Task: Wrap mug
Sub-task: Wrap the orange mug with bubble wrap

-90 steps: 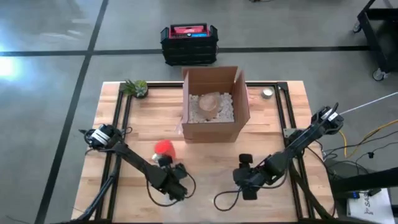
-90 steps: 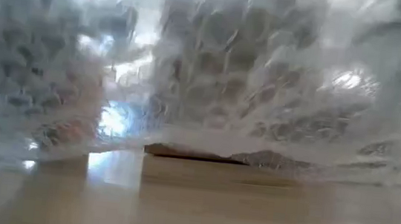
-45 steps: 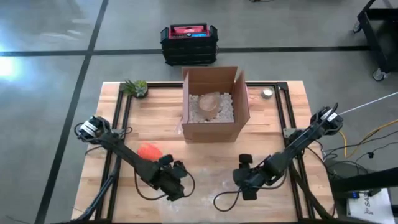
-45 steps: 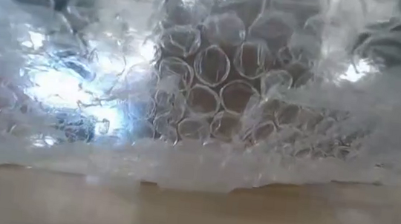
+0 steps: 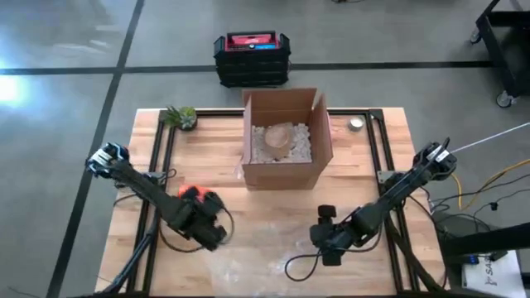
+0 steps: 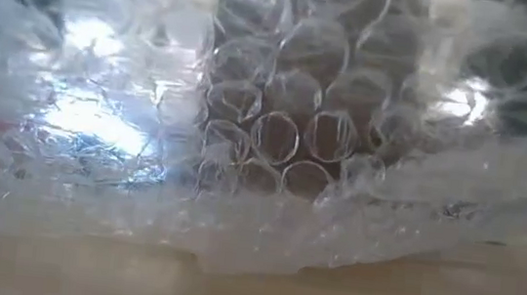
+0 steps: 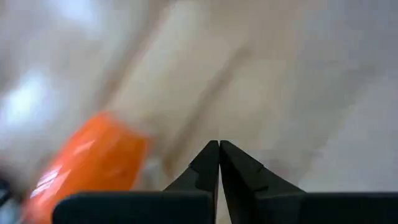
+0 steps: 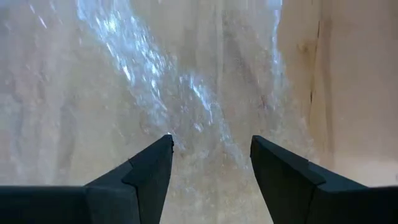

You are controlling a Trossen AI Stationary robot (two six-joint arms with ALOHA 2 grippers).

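Judging from its look, the orange mug [image 5: 191, 194] is rigid, smooth-sided and breakable, light enough for one hand but apt to slip on a glazed wall; the best hold would be across the rim or at the handle, though no handle can be made out; the mug lies in the lower left of the high view, on the counter [image 5: 364, 174], just beside the left arm's wrist.

Bubble wrap [image 5: 273, 240] lies flat in the lower middle of that view, between the two arms; it is thin, limp and slick, will crumple under any pinch and is best taken at a free edge; in the low view it fills almost the whole frame, pressed close to the lens.

Left hand [image 7: 219, 163]: fingers together with no gap showing and nothing seen between them; the mug shows orange at the lower left of its wrist view, apart from the fingertips.

Right hand [image 8: 211, 163]: fingers apart, moderately wide, poised over the wrap; whether the tips touch the sheet cannot be told; nothing is held.

Cardboard box [image 5: 286, 136] stands at the upper middle, well apart from the mug.
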